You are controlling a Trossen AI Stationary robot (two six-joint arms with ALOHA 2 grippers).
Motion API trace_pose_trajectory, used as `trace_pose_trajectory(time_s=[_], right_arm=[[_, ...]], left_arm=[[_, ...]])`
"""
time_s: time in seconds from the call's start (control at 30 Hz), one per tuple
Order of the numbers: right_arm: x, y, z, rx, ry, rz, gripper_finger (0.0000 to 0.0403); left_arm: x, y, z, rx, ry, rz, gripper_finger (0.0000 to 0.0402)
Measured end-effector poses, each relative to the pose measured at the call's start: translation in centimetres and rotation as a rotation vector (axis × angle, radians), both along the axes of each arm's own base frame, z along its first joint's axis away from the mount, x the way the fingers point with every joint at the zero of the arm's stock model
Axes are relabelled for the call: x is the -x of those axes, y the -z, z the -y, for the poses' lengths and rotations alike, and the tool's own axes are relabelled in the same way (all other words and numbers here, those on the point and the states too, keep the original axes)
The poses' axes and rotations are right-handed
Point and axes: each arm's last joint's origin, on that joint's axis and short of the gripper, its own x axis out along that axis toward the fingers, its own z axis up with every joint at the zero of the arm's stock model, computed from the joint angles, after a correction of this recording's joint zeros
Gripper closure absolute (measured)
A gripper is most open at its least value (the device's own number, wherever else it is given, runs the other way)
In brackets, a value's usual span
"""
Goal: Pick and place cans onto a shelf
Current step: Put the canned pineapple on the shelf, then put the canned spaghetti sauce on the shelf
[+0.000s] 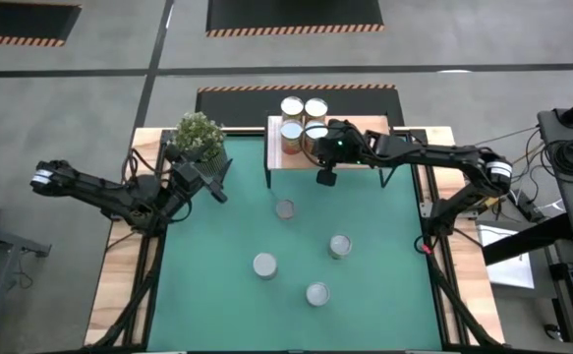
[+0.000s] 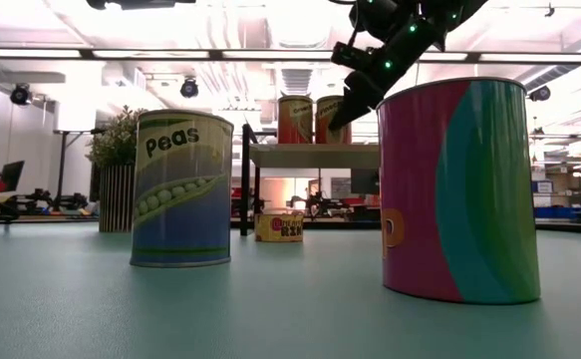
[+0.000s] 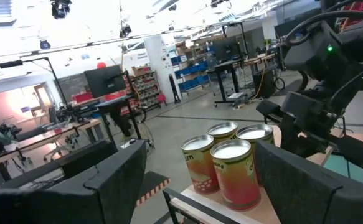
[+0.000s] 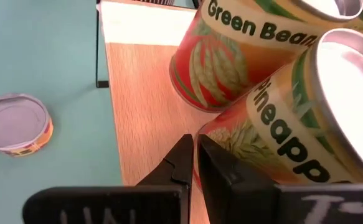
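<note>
On the green table mat (image 1: 217,295) four cans (image 1: 264,265) stand upright, well clear of the right gripper (image 1: 326,178), jaws closed and empty over the shelf (image 1: 350,157) edge; left gripper (image 1: 210,183), spread wide, lies farther off.

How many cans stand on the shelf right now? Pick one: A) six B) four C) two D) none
B: the high view shows four cans clustered on the shelf, while four others stay on the green mat.
</note>
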Motion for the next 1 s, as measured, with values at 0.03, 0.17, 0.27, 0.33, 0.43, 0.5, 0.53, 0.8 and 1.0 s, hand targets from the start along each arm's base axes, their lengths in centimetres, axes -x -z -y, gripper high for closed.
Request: trace_pose_trajectory(time_s=[0.03,0.17,0.27,0.33,0.43,0.5,0.53,0.8,1.0], right_arm=[[0.0,-0.1,0.0,0.003,0.001,0.004,0.0390],[0.0,-0.1,0.0,0.010,0.001,0.003,0.0390],[0.0,-0.1,0.2,0.011,0.004,0.005,0.0390],[0.1,-0.1,0.2,0.012,0.007,0.005,0.0390],[0.1,-0.1,0.4,0.015,0.011,0.006,0.0390],[0.2,-0.1,0.6,0.016,0.016,0.006,0.0390],[0.2,-0.1,0.7,0.019,0.016,0.004,0.0390],[0.2,-0.2,0.7,-0.006,-0.008,0.016,0.0390],[0.6,-1.3,-0.2,-0.063,-0.061,0.078,0.0390]], left_arm=[[0.0,0.0,0.0,0.000,0.000,0.000,0.0122],[0.0,0.0,0.0,0.000,0.000,-0.001,0.0122],[0.0,0.0,0.0,0.000,0.000,-0.001,0.0122],[0.0,0.0,0.0,0.000,0.000,0.000,0.0122],[0.0,0.0,0.0,0.000,0.000,-0.001,0.0122],[0.0,0.0,0.0,0.000,0.000,0.000,0.0122],[0.0,0.0,0.0,0.000,0.000,0.000,0.0122],[0.0,0.0,0.0,0.000,0.000,0.000,0.0122],[0.0,0.0,0.0,0.000,0.000,0.000,0.0122]])
